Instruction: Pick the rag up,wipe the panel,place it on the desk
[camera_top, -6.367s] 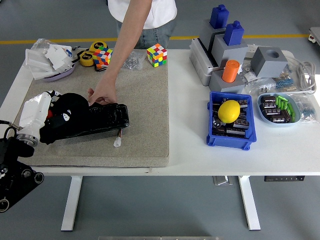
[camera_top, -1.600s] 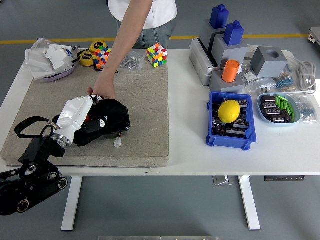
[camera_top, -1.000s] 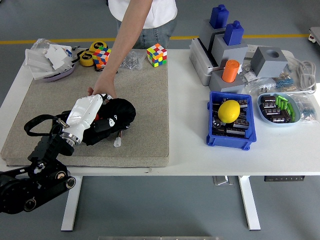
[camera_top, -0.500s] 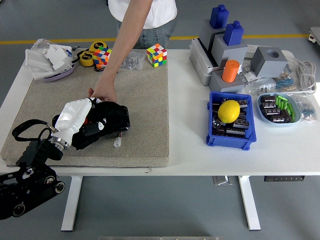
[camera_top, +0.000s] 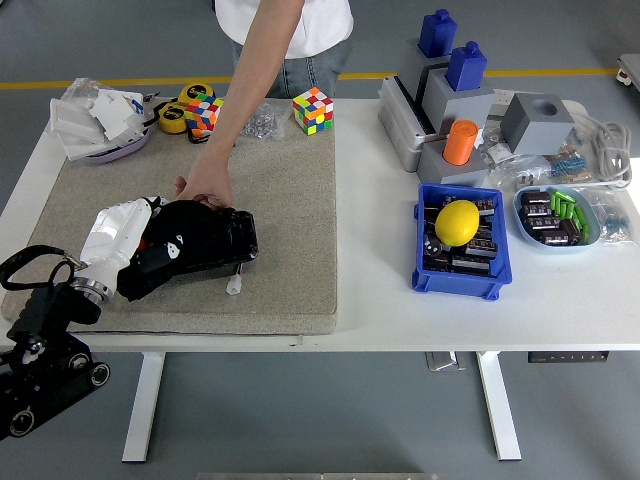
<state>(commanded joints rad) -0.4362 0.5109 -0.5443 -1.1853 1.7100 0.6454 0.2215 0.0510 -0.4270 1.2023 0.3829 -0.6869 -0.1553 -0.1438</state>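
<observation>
A black panel (camera_top: 226, 238) lies on the beige felt mat (camera_top: 285, 190), left of centre. My left hand (camera_top: 142, 260), white-backed with black fingers, presses a black rag (camera_top: 178, 224) onto the panel's left part, fingers curled over the cloth. From the far side a person reaches in, and the person's hand (camera_top: 205, 187) rests on the panel's far edge. The rag and my hand hide the panel's left end. The right arm is out of view.
Two puzzle cubes (camera_top: 313, 109) (camera_top: 205, 113), a yellow tape measure (camera_top: 174, 118) and a bowl of white scraps (camera_top: 100, 125) line the mat's far edge. Right of the mat stand a blue bin (camera_top: 432, 278) holding a lemon (camera_top: 459, 222), a grey fixture (camera_top: 440, 100) and a parts tray (camera_top: 585, 238).
My left hand has slid the rag leftward along the panel over the last second, after reaching its right end. The person's hand stays on the panel's far edge.
</observation>
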